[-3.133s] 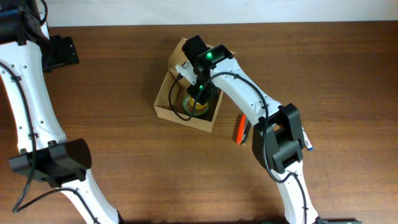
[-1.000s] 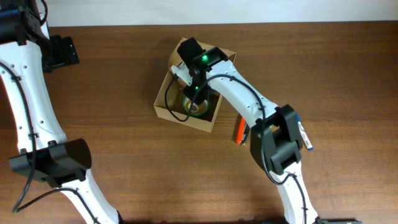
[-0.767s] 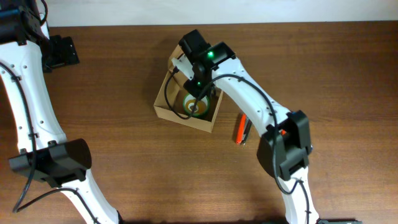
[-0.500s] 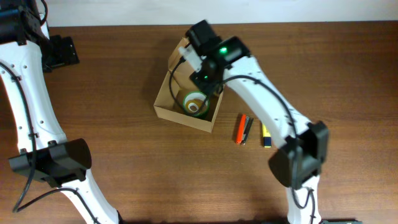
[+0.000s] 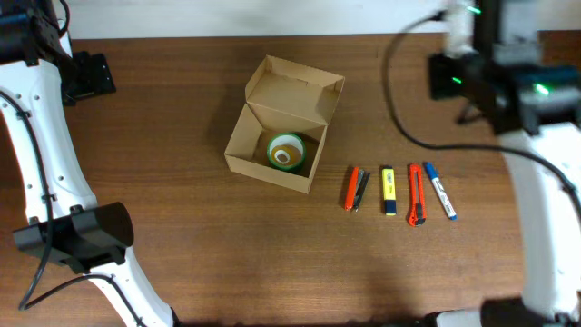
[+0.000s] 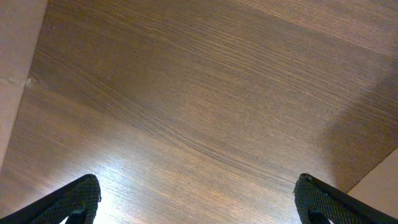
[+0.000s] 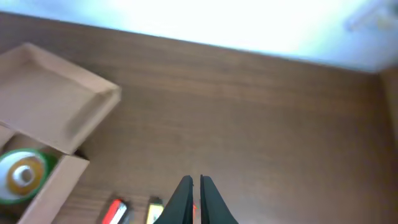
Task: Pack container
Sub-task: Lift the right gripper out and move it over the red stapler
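Note:
The container (image 5: 263,171), a tan cardboard box, stands open at mid-table with its flap lid (image 5: 295,91) tilted back. A green and yellow tape roll (image 5: 286,151) lies inside it. In the right wrist view the box (image 7: 62,180) and the roll (image 7: 23,174) show at the left edge. My right gripper (image 7: 193,178) is shut and empty, high over the table's far right, well away from the box. My left gripper (image 6: 198,193) is open and empty over bare wood at the far left (image 5: 86,74).
A row of items lies right of the box: an orange marker (image 5: 349,188), a black pen (image 5: 361,190), a yellow highlighter (image 5: 388,191), an orange box cutter (image 5: 415,194) and a blue and white marker (image 5: 439,191). The table's back edge is near both arms.
My right arm has left the box and swung up and away to the far right. The tape roll stays in the box. The left arm has not moved.

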